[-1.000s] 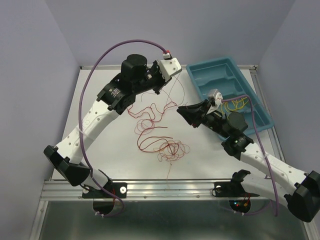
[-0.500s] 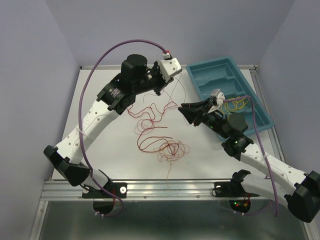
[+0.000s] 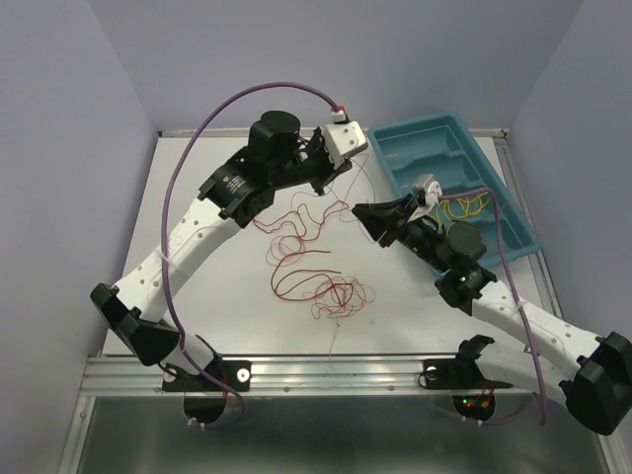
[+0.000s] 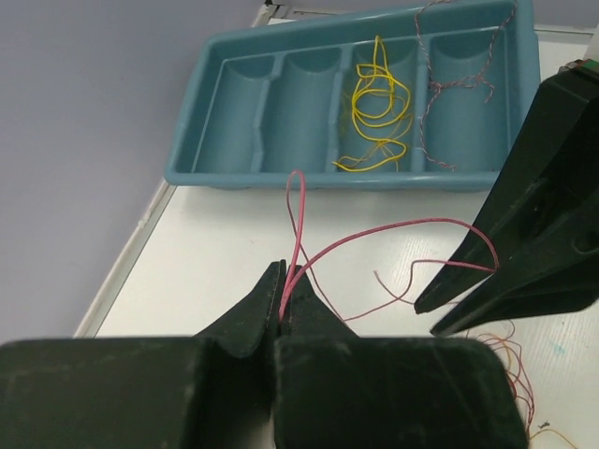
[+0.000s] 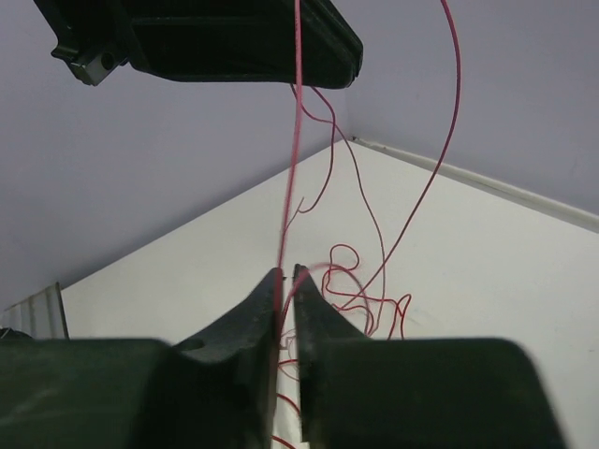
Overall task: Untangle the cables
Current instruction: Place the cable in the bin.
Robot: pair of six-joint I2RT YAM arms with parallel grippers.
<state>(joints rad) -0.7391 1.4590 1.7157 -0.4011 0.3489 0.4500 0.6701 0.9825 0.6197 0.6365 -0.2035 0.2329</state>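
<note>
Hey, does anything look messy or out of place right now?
Only the expected mess: a red and orange tangle sprawls on the table, not in the tray where the yellow cables lie. One red strand runs slack between the left gripper and right gripper.

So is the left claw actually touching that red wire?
Touching. The left wrist view shows the left gripper shut, the red wire pinched between its fingertips.

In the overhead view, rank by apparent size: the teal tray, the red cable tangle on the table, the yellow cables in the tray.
Largest: teal tray.
Next: red cable tangle, loosely spread, somewhat smaller.
Smallest: yellow cables, clearly.
</note>
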